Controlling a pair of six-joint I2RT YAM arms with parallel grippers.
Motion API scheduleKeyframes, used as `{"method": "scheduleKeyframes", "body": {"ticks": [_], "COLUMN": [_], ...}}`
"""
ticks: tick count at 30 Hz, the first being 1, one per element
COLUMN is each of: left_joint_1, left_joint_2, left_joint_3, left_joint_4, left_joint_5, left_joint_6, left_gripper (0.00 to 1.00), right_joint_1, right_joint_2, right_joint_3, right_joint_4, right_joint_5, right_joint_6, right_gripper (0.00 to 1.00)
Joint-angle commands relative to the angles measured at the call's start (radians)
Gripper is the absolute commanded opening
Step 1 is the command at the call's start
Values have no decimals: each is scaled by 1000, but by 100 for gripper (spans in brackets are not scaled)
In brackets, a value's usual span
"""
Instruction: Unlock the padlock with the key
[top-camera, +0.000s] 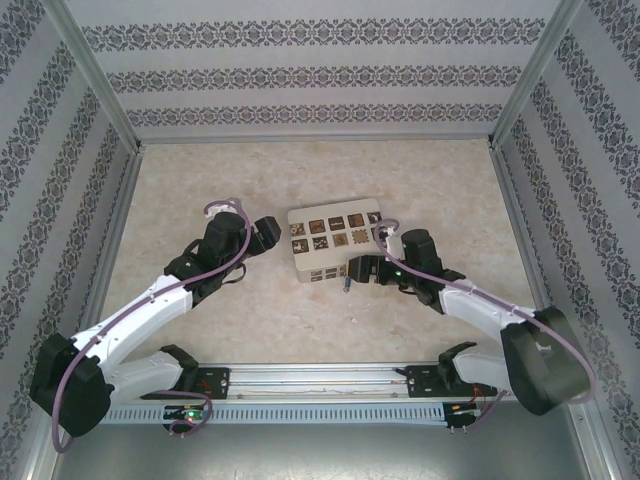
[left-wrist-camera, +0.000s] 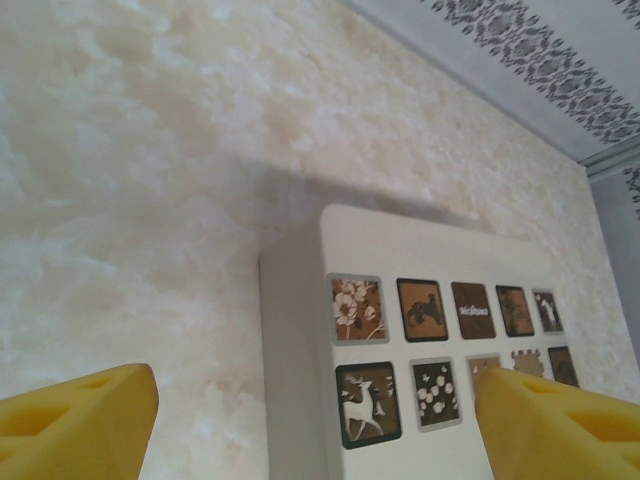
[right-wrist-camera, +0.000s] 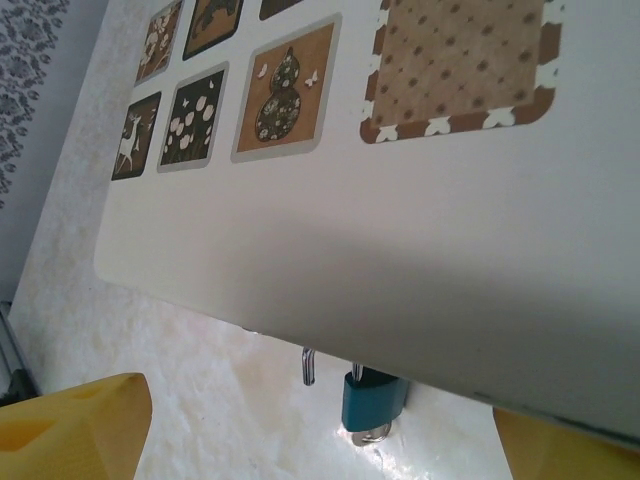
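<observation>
The right gripper hangs with its yellow foam-padded fingers spread wide and nothing between them, low over the pale marbled table at the near side of the flat white box topped with brown patterned tiles. Just ahead of the fingers, at the box's near edge, sits the small blue-bodied padlock with a thin silver shackle. It touches neither finger, and one bare shackle leg shows beside the body. A small bright metal loop shows at the lock's lower end. It may be the head of the tiny metal key seated in the keyhole, but it is too small to be sure, and whether the shackle is released cannot be told either. On the box's other side the left gripper is likewise spread and empty, near the box's left wall but apart from it. The step in hand looks like the approach to the lock, with no grasp made. The next move likely calls for the right fingers to pinch that metal piece finely while the left gripper steadies the box or lock against the twist.
</observation>
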Motion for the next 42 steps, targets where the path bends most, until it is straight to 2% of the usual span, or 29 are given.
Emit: {"method": "scheduleKeyframes", "body": {"ticks": [1,7,15,22,28,32,42], "left_joint_1": [27,44,51,52,53,51,46], "left_joint_2": [3,9,28,132,250,332,506], "left_joint_3": [-22,-32,-20,86,183,237,340], "left_joint_4": [52,41,64,65,73,73,81], "left_joint_5": [58,89,138,256,363,432,535], "left_joint_6": [-35,-44,-27,10,16,5,-12], "left_gripper": [83,83,82,73,61,56,48], "right_joint_1": [-13,-23,-39,-67,-68,-65,-45], "right_joint_2": [63,179,121,102,201,264,363], "right_joint_3": [75,154,81,23,29,19,-1], "right_joint_4": [67,108,83,116,217,321,480], "right_joint_5": [-40,-53,-86,-175,-222,-192,-165], "right_joint_6": [-95,-128,-138,-140,-124,-100,-85], "right_gripper": [89,91,91,83,71,65,61]}}
